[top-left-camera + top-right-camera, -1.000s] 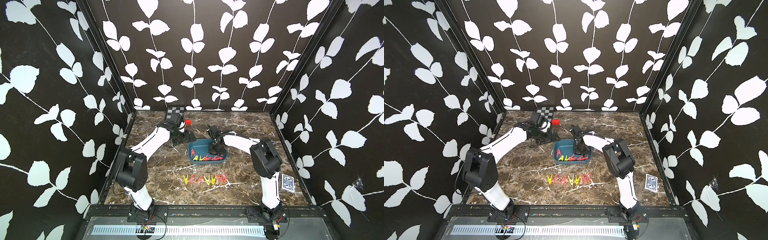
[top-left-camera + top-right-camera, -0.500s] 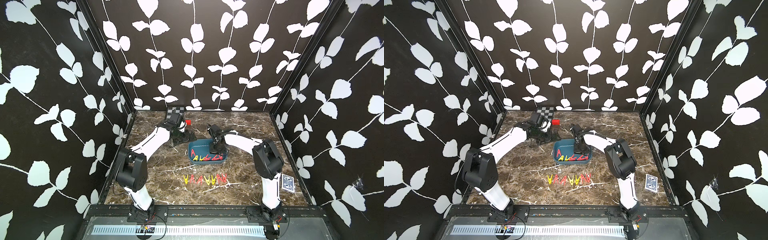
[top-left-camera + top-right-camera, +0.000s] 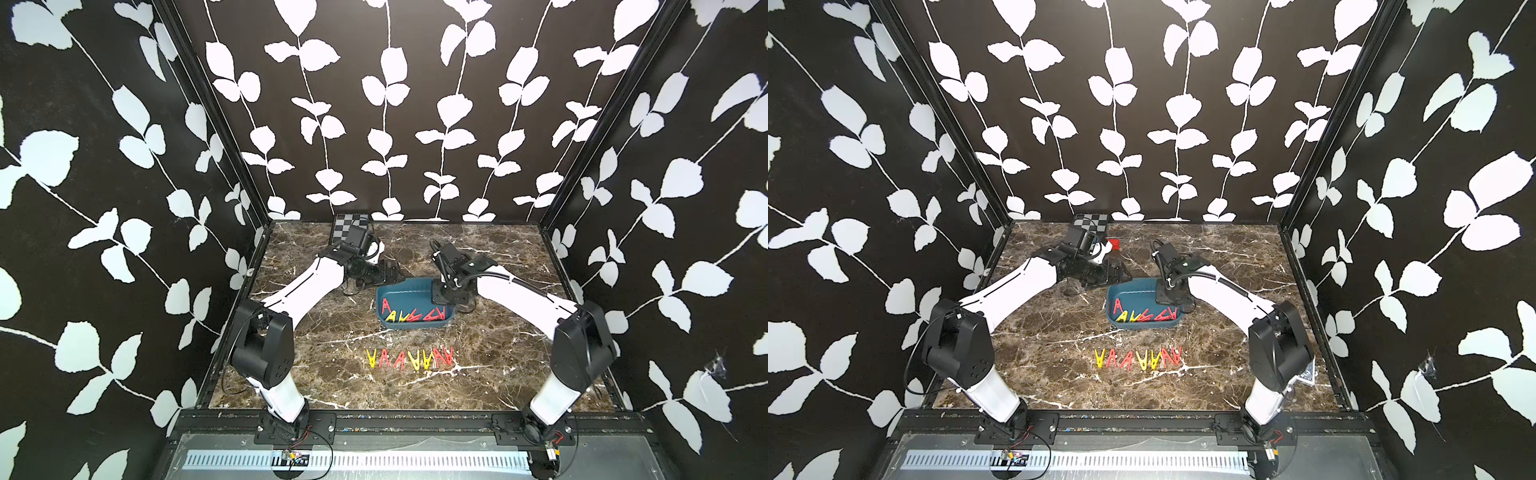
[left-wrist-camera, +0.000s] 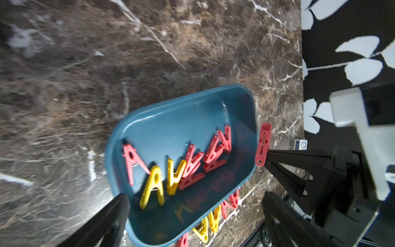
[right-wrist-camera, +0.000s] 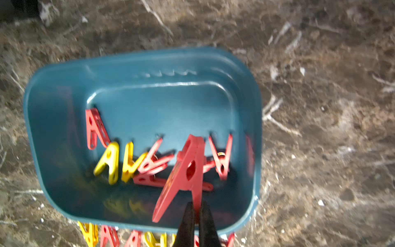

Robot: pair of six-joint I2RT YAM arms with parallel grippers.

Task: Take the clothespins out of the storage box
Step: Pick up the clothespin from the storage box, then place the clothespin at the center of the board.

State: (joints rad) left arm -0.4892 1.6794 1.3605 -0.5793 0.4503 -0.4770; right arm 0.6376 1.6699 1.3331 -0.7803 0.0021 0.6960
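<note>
Clothespins (image 3: pixel 415 316): several in storage box (image 3: pixel 409 287) (along its near wall); row (image 3: pixel 409 358) on counter (image 3: pixel 332 328) just beside it.
Right jaws: pinched on one red clothespin (image 5: pixel 188 171), over the box.
Left jaws: wide apart, beside the box.

Black walls (image 3: pixel 386 124) with white leaf vines, brown marble tabletop (image 3: pixel 332 332), black front rail (image 3: pixel 415 419)

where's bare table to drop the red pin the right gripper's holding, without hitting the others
Bare table lies left of the clothespin row, toward the left arm's base, and right of it, before the right arm's base. A narrower strip runs between row and storage box. Crowded: the box's near half, under the right gripper and its red clothespin.
</note>
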